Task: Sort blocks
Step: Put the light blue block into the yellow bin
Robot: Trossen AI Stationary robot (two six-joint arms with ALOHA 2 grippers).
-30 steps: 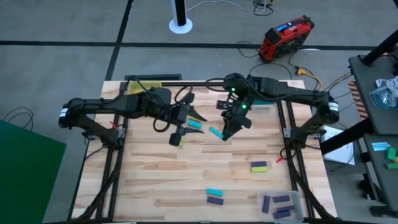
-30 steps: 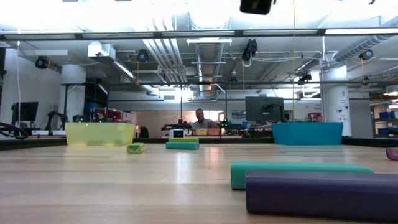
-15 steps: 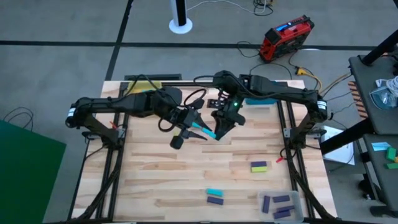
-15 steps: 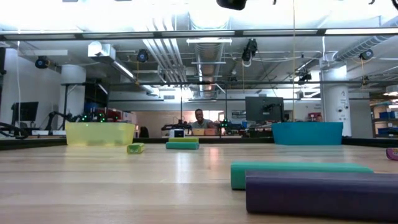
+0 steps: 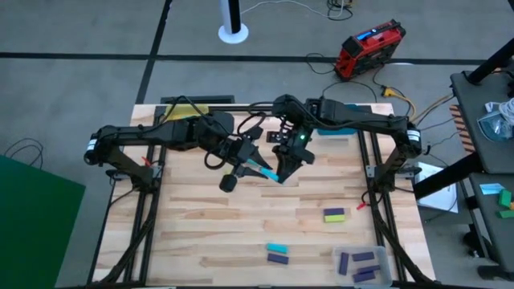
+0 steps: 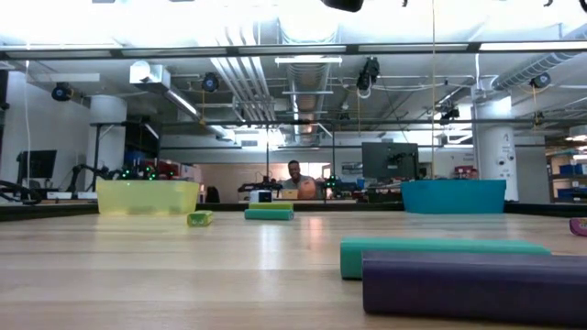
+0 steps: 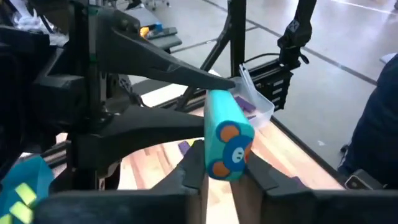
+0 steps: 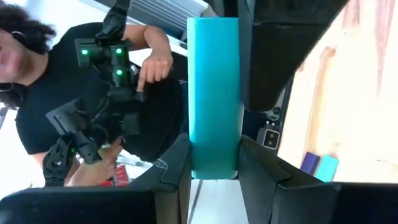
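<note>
Above the wooden worktop (image 5: 241,217), left hand (image 5: 259,167) and right hand (image 5: 279,175) both grip one cyan block (image 5: 266,170); a person (image 6: 295,180) sits far behind.

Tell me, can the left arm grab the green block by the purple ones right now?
Probably not yet. The left gripper is shut on a cyan block with the right gripper. The green block lies against a purple one, uncovered.

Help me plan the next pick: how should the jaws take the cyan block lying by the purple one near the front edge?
Take the cyan block from straight above, probably by its short ends: it lies flat, and the purple block lies close along one long side.
</note>
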